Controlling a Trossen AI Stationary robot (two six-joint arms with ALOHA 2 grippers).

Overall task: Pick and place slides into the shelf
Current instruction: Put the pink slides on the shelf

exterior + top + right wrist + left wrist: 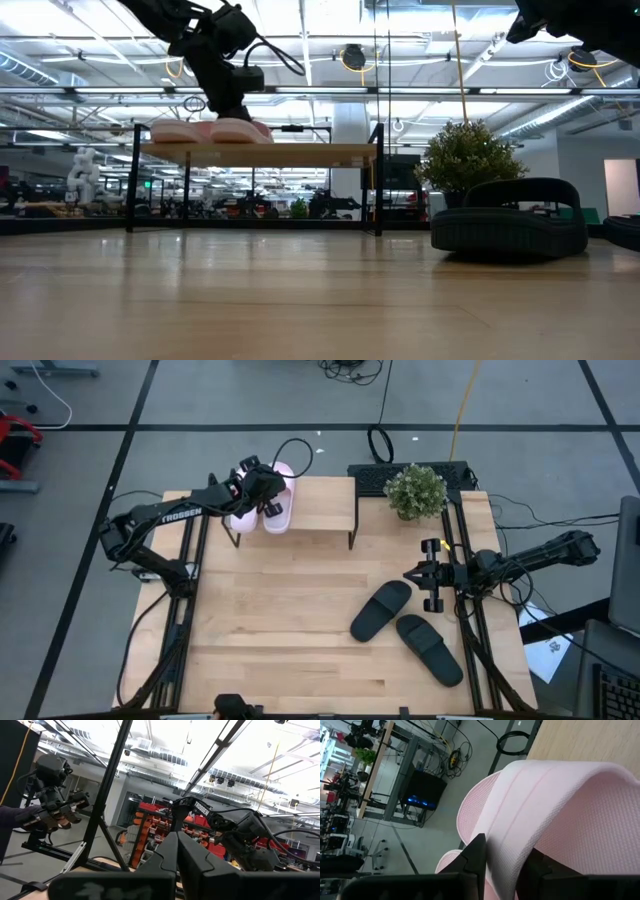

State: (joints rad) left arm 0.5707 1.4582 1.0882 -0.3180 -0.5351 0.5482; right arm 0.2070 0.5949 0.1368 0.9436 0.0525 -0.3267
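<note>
On the shelf, the left tool is clamped on a pink slide; right of the shelf, the right tool has its fingers pressed together.

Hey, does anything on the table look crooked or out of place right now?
Mostly tidy. The two black slides lie splayed at different angles on the table, not lined up. The pink slides sit at the left end of the shelf, and the left pincer grips one's strap.

Two slides on shelf left end; two slides on table right.
</note>
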